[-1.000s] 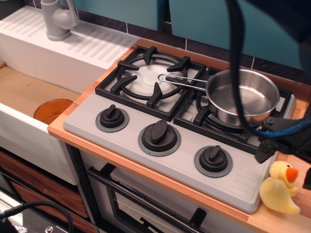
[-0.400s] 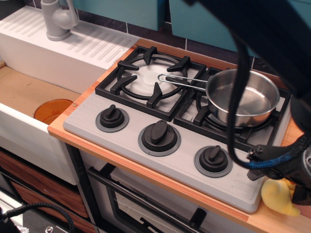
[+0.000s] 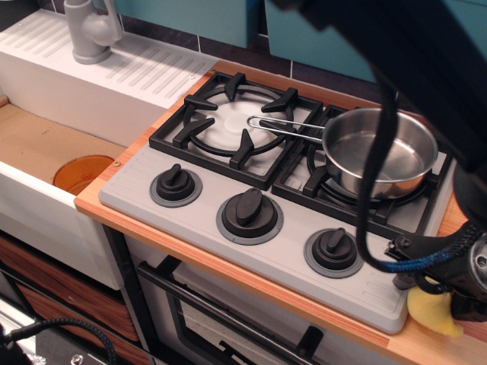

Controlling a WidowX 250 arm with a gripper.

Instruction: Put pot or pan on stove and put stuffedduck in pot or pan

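The shiny steel pan (image 3: pixel 380 152) stands empty on the right burner of the grey stove (image 3: pixel 228 251), its wire handle (image 3: pixel 285 128) pointing left over the left burner. The yellow stuffed duck (image 3: pixel 430 318) sits on the wooden counter at the stove's front right corner. Only its lower body shows. My gripper (image 3: pixel 435 293) is down over the duck, with one black finger on each side of it. The jaws look open around it, and the arm and its cables hide the duck's head.
Three black knobs (image 3: pixel 249 213) line the stove front. A white sink unit with a grey tap (image 3: pixel 90 30) stands at the left, with an orange disc (image 3: pixel 82 173) in the basin. The oven door handle (image 3: pixel 228 323) runs below the counter edge.
My gripper has come down and slightly left onto the duck, which now is mostly covered. The pan and the stove have not moved.
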